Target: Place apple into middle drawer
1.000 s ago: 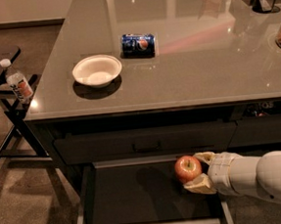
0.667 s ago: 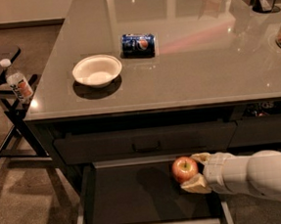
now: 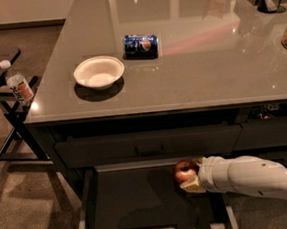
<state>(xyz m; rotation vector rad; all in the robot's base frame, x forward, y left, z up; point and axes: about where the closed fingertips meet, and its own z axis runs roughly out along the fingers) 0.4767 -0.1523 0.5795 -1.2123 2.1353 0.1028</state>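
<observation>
Apple (image 3: pixel 183 171) sits gripped between the two fingers of the gripper (image 3: pixel 191 174), over the right rear part of the open middle drawer (image 3: pixel 136 202). The white arm (image 3: pixel 254 177) comes in from the right. Just above is a closed drawer front (image 3: pixel 149 146). On the counter (image 3: pixel 205 71) stand a white bowl (image 3: pixel 99 72) and, near it, a blue soda can (image 3: pixel 141 45) on its side.

A thick white cylindrical arm (image 3: pixel 259 179) is seen, dotted with small dark marks, possibly screws. A ribbed white cuff (image 3: pixel 209 173) is joined to the gripper (image 3: pixel 190 174), found at the apple (image 3: pixel 182 170) over the middle drawer (image 3: pixel 133 200); cream-yellow fingers (image 3: pixel 191 185) are shown.
</observation>
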